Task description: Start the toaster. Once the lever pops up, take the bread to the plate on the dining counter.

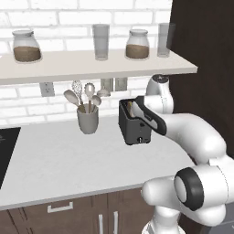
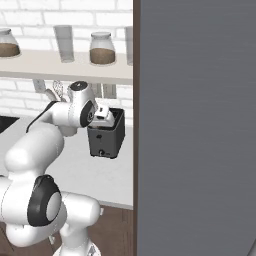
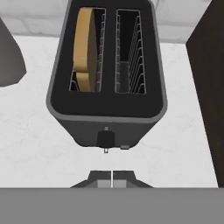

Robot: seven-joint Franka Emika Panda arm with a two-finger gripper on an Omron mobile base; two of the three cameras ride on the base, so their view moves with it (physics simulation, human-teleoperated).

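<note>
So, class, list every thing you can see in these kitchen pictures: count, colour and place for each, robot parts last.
toaster: one, black, on counter, below gripper
bread: one, tan, in toaster's left slot in hand view
utensil cup: one, grey, left of toaster, holding utensils
jars: two, glass with brown contents, on shelf
glasses: two, clear, on shelf
counter: one, white, above brown cabinets
sockets: several, white, brick wall
gripper: one, dark tips, shut, above toaster's front

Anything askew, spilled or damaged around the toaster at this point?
Nothing stands out. The toaster stands upright on the counter, the bread sits on edge in one slot, and the utensil cup beside it is upright.
</note>
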